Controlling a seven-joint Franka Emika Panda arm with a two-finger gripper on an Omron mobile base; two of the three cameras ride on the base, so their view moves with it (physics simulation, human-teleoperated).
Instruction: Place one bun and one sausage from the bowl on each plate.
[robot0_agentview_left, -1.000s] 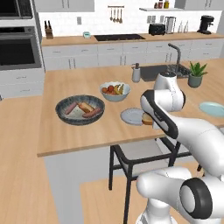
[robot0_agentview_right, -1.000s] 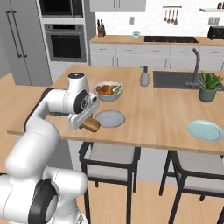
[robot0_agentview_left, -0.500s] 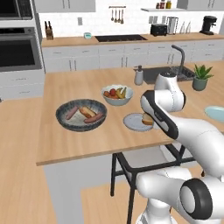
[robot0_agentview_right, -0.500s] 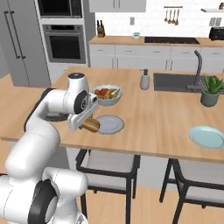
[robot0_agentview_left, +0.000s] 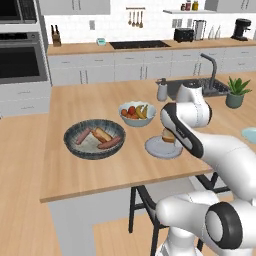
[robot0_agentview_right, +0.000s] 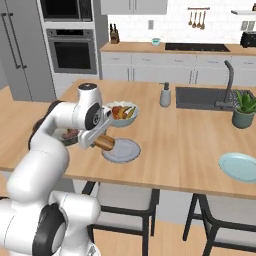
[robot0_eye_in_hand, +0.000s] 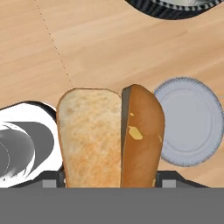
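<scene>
My gripper (robot0_eye_in_hand: 111, 180) is shut on a split bun (robot0_eye_in_hand: 111, 138), toasted face on one half and brown crust on the other. In the left base view the bun (robot0_agentview_left: 168, 136) hangs over the near plate (robot0_agentview_left: 161, 149), at its edge beside my forearm. From the right, the gripper (robot0_agentview_right: 102, 140) holds the bun (robot0_agentview_right: 105, 142) above the left rim of that plate (robot0_agentview_right: 124, 151). The dark ribbed bowl (robot0_agentview_left: 75, 149) holds two sausages (robot0_agentview_left: 110, 144) and another bun (robot0_agentview_left: 102, 134). A second plate (robot0_agentview_right: 239, 166) lies far to the right.
A pale fruit bowl (robot0_agentview_left: 136, 119) stands just behind the near plate. Further back are a soap dispenser (robot0_agentview_right: 165, 95), the sink with its tap (robot0_agentview_right: 227, 82) and a potted plant (robot0_agentview_right: 243, 111). Stools stand under the counter's front edge.
The room and counter have shifted in both base views, so my base moved. The bun stays gripped and hangs at the near plate's edge as before.
</scene>
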